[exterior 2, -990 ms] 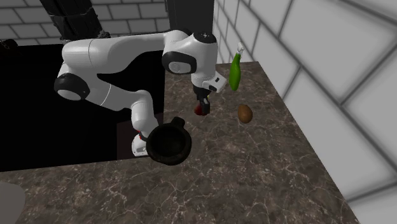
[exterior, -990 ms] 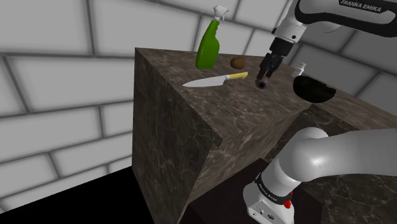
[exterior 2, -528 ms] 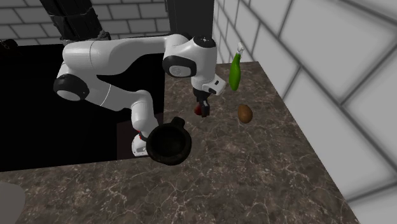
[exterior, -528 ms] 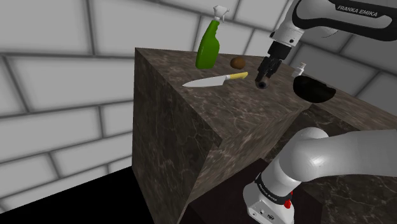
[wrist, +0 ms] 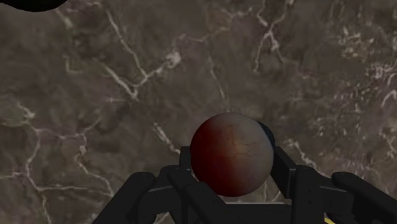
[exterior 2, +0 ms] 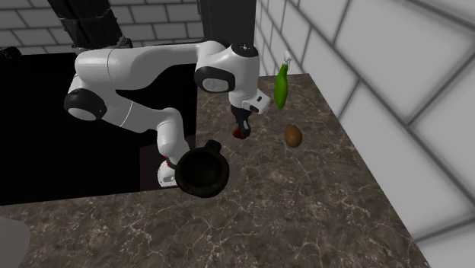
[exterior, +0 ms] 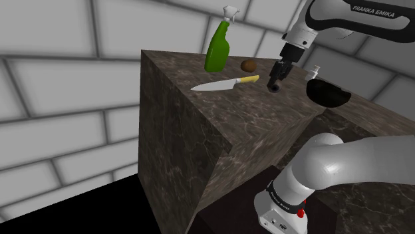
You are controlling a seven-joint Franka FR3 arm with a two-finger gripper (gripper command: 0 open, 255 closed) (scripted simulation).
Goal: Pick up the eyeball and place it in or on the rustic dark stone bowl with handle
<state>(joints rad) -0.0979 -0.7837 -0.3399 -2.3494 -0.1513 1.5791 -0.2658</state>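
The eyeball [wrist: 232,153] is sitting clasped between the two black fingers of the gripper [wrist: 232,167], which is closing on it from both sides. It is a smooth, glossy sphere. The side facing the wrist camera is showing deep red with fine, branching veins, and a sliver of blue is peeking out at one edge. The fingers are looking matte and blocky against that roundness.

In the shoulder view the gripper [exterior: 274,81] is pointing down over the counter [exterior: 219,113], with the eyeball [exterior: 272,87] showing as a small dark ball at its tip. It is hanging between the yellow handle of a knife [exterior: 223,84] and the bowl [exterior: 327,93]. I cannot tell whether it is touching the stone.

The counter is a thick slab of dark brown marble, polished and running with pale, crackled veins. The bowl is standing apart from the gripper. It is round, nearly black and rough-looking, and the second exterior view is showing the bowl [exterior 2: 202,171] with a stubby handle on its rim.

The knife is lying flat, its blade long and silvery. Behind it a green spray bottle [exterior: 217,46] with a white trigger head is standing upright, and a small brown oval lump [exterior: 249,65] is resting just beside it. White tiled walls with dark joints are rising behind the counter.
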